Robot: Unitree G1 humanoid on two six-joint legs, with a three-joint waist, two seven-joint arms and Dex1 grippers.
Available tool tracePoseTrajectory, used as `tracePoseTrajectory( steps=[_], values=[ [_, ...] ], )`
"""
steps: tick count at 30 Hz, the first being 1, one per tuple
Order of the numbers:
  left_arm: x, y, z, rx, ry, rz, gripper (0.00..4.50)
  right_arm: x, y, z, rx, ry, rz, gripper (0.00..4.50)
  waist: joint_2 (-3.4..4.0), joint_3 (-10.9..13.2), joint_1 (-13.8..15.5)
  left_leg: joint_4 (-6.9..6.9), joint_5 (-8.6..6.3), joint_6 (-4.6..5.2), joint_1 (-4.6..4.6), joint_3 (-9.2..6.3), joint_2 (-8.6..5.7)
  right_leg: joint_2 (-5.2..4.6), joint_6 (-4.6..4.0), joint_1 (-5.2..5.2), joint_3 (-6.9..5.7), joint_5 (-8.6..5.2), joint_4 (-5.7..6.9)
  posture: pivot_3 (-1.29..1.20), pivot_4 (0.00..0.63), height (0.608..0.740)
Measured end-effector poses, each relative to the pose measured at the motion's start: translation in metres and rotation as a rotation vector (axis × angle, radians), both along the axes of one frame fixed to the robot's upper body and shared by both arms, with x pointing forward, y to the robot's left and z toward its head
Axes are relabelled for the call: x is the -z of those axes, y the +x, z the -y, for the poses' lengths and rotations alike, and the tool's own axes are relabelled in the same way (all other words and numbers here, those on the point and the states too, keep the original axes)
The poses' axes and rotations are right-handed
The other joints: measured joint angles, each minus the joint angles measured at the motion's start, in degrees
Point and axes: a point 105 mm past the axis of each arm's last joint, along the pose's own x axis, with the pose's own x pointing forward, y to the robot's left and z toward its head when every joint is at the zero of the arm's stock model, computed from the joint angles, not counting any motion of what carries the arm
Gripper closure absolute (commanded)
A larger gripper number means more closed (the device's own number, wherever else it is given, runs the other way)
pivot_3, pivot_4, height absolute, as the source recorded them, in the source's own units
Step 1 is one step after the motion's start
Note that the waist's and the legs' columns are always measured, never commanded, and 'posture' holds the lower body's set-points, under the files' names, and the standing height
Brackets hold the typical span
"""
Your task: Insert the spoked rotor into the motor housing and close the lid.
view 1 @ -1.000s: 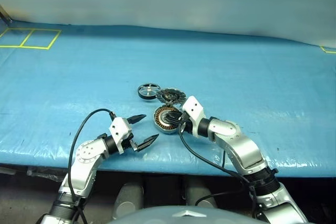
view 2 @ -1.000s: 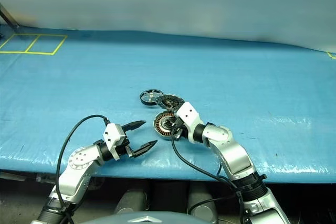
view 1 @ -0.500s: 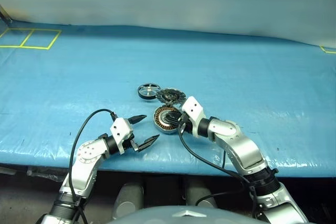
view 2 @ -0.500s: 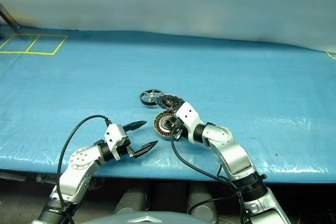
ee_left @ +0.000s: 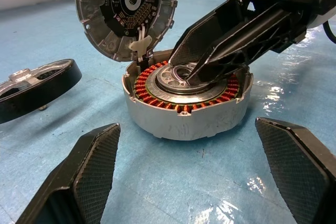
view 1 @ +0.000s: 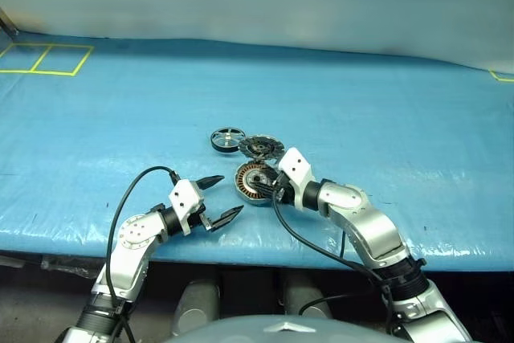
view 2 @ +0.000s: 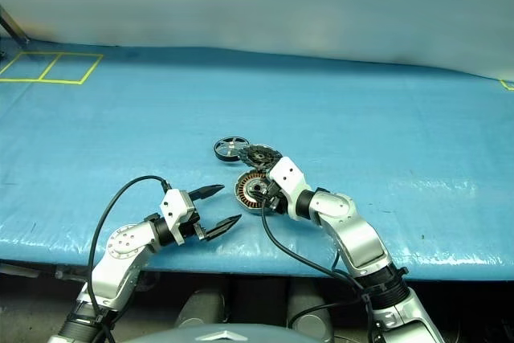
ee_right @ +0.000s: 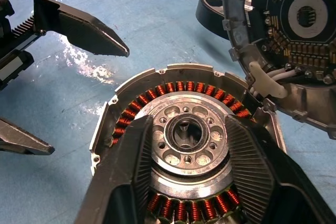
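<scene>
The motor housing (view 1: pixel 253 181) lies open on the blue table, its copper windings (ee_right: pixel 178 86) ringing a silver hub (ee_right: pixel 185 135). The lid (ee_left: pixel 126 9) stands tilted up at the housing's far edge, its dark segmented face showing. The spoked rotor (view 1: pixel 227 138) lies flat on the table just beyond, beside the lid. My right gripper (ee_right: pixel 189 124) is over the housing, open, with its fingers (ee_left: pixel 210 51) on either side of the hub and nothing held. My left gripper (view 1: pixel 230 196) hovers open at the housing's near left, empty and apart from it.
The blue sheet-covered table (view 1: pixel 385 110) stretches wide on all sides of the parts. Yellow tape squares (view 1: pixel 48 58) mark its far left corner. The table's front edge (view 1: pixel 265 255) runs just below both grippers. A black cable (view 1: pixel 132 190) loops over my left arm.
</scene>
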Motion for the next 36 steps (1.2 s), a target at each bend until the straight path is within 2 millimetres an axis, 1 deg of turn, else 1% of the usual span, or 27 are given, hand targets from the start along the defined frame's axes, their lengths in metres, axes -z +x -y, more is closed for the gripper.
tracePoseTrajectory(
  steps=[10,13,16,17,18,22,25,30,36],
  values=[
    [0.001,0.0,0.001,0.002,-0.002,-0.002,0.0,-0.003,-0.002,-0.004,-0.011,0.037,-0.017,2.2,0.0,0.0,0.0,-0.02,0.0,0.0,-0.01,0.0,0.0,0.0,0.0,-0.02,0.0,0.0,0.0,0.0,0.15,0.74],
    [0.001,0.0,0.001,0.002,-0.002,-0.002,0.0,-0.005,-0.001,-0.005,-0.004,0.057,-0.017,2.8,0.0,0.0,0.0,-0.02,0.0,0.0,-0.02,0.0,0.0,0.0,0.0,-0.02,0.0,0.0,0.0,0.0,0.15,0.74],
    [0.001,0.0,0.002,0.0,-0.004,-0.005,0.0,-0.007,0.002,-0.004,0.021,0.071,-0.011,3.8,0.0,0.0,0.0,-0.02,0.0,0.0,-0.02,0.0,0.0,0.0,0.0,-0.02,0.0,0.0,0.0,0.0,0.15,0.74],
    [0.002,0.0,0.002,0.0,-0.004,-0.007,0.0,-0.008,0.003,-0.003,0.028,0.073,-0.009,4.07,0.0,0.0,0.0,-0.01,0.0,0.0,-0.02,0.0,0.0,0.0,0.0,-0.02,0.0,0.0,0.0,0.0,0.15,0.74],
    [0.002,-0.001,0.001,-0.001,-0.004,-0.009,0.0,-0.008,0.004,-0.002,0.038,0.075,-0.009,4.45,0.0,0.0,0.0,-0.02,0.0,0.0,-0.01,0.0,0.0,0.0,0.0,-0.02,0.0,0.0,0.0,0.0,0.15,0.74],
    [0.004,0.0,0.001,-0.004,-0.003,-0.011,0.0,-0.002,0.006,0.0,0.06,0.07,-0.025,4.48,0.0,0.0,0.0,-0.02,0.0,0.0,-0.01,0.0,0.0,0.0,0.0,-0.02,0.0,0.0,0.0,0.0,0.15,0.74],
    [0.005,0.0,0.0,-0.007,-0.001,-0.012,0.0,-0.002,0.008,0.0,0.061,0.062,-0.023,4.48,0.0,0.0,0.0,-0.02,0.0,0.0,-0.01,0.0,0.0,0.0,0.0,-0.02,0.0,0.0,0.0,0.0,0.15,0.74],
    [0.006,0.0,0.0,-0.013,-0.001,-0.01,0.0,0.001,0.007,-0.003,0.049,0.037,-0.035,4.48,0.0,0.0,0.0,-0.02,0.0,0.0,0.04,0.0,0.0,0.0,0.0,0.02,0.0,0.0,0.0,0.0,0.15,0.74],
    [0.007,0.0,-0.002,-0.028,0.002,-0.013,0.0,0.002,0.006,-0.002,0.051,-0.017,-0.002,4.48,0.0,-0.1,0.0,0.0,0.0,-0.01,0.1,0.0,0.01,0.0,0.0,0.07,0.0,0.0,0.0,0.0,0.15,0.74]
  ],
)
